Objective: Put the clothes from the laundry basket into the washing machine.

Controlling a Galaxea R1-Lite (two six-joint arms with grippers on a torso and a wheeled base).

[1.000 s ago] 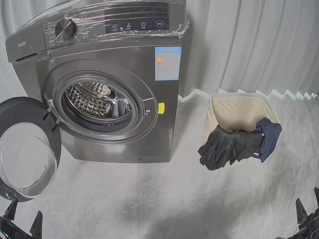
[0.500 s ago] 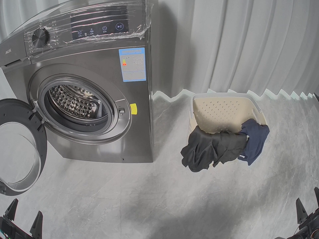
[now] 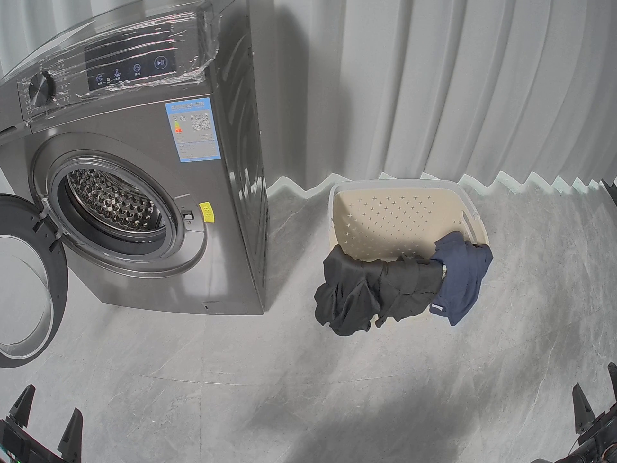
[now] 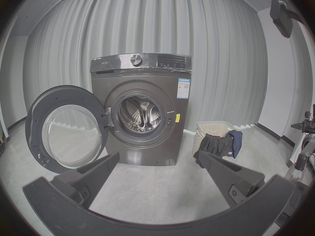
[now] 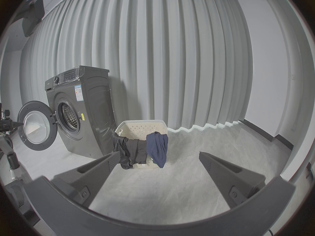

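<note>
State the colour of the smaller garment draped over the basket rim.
Navy blue garment; clearest in the head view.

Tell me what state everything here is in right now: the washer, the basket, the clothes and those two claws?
Washing machine door, swung wide open.
Drum, no clothes visible inside.
Laundry basket, upright.
Black garment, draped over the basket's front rim, hanging outside.
Navy garment, draped over the same rim, next to the black one.
Left gripper, open, holding nothing.
Right gripper, open, holding nothing.
</note>
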